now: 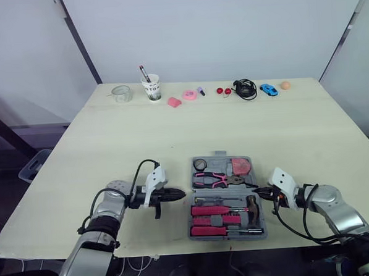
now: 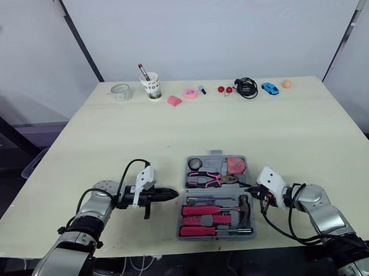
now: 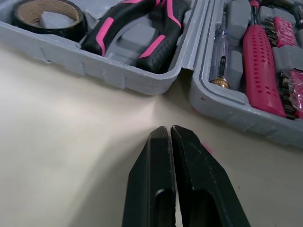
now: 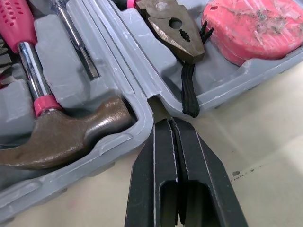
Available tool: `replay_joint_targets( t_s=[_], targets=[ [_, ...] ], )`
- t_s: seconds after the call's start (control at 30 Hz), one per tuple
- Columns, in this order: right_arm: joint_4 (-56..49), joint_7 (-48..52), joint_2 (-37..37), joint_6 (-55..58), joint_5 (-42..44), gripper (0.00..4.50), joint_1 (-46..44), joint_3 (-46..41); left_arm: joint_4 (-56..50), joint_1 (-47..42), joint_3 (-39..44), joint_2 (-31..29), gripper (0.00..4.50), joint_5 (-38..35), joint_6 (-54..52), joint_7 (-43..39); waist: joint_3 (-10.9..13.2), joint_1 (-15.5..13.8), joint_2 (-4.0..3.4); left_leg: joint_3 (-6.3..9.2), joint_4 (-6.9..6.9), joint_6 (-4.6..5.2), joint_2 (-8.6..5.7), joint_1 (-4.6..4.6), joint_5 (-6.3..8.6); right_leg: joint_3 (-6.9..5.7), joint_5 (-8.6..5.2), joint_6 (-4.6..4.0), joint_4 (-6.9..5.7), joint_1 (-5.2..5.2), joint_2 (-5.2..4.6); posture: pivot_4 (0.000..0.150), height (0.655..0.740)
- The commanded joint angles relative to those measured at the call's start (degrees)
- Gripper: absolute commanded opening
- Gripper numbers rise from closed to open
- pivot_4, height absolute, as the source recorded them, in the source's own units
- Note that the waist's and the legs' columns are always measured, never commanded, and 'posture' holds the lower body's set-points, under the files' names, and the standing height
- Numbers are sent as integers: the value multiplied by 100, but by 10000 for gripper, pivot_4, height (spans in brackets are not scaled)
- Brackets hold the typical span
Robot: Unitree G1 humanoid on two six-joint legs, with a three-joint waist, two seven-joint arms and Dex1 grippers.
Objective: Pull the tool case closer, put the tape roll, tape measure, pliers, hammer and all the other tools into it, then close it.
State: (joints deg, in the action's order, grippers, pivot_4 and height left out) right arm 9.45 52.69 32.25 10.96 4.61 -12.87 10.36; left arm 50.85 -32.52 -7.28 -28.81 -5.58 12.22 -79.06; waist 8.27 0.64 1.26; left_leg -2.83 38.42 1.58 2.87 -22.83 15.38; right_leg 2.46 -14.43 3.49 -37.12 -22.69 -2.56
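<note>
The grey tool case (image 1: 225, 196) lies open near the table's front edge. Its far half holds the black tape roll (image 1: 199, 164), the pink-handled pliers (image 1: 213, 180) and the red tape measure (image 1: 240, 166). Its near half holds the hammer (image 1: 252, 207) and pink-handled screwdrivers (image 1: 214, 211). My left gripper (image 1: 182, 192) is shut, empty, its tip just left of the case's hinge (image 3: 182, 78). On the opposite side my right gripper (image 1: 256, 192) is shut and empty too, its tip at the hinge's right end (image 4: 152, 101), beside the hammer head (image 4: 71, 137) and the pliers' nose (image 4: 173, 26).
Along the table's far edge stand a clear tape ring (image 1: 121, 93), a paper cup with a pen (image 1: 151, 86), pink bits (image 1: 182, 98), two red balls (image 1: 223, 91), a black cable (image 1: 245, 88), a blue toy car (image 1: 268, 89) and an orange ball (image 1: 285, 85).
</note>
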Motion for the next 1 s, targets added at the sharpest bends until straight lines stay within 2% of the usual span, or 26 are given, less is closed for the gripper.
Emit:
replay_joint_targets(
  t_s=[0.03,0.57,0.77,1.0],
  targets=[
    [-63,10,-35,-91,-11,0,-84,16,94,-121,-38,77,1570,98,127,20,0,0,0,0,0,0,0,0,0,0,0,0,-1,0,0,1500,7400],
    [-26,52,-114,-109,-63,0,-68,61,86,-172,-119,666,1570,272,64,288,-2,-17,0,4,2,0,-5,1,0,1,0,0,-5,2,0,1500,7400],
    [-41,174,-82,-98,-9,0,-58,45,-239,-45,-150,672,1570,205,-154,140,-2,-21,0,5,3,0,-5,1,0,1,0,1,-5,2,-1,1500,7400],
    [-169,436,34,56,118,0,10,22,-1131,337,-256,498,1570,101,-729,-134,-2,-10,0,5,0,0,-5,0,0,0,0,1,-3,2,-1,1500,7400]
  ],
)
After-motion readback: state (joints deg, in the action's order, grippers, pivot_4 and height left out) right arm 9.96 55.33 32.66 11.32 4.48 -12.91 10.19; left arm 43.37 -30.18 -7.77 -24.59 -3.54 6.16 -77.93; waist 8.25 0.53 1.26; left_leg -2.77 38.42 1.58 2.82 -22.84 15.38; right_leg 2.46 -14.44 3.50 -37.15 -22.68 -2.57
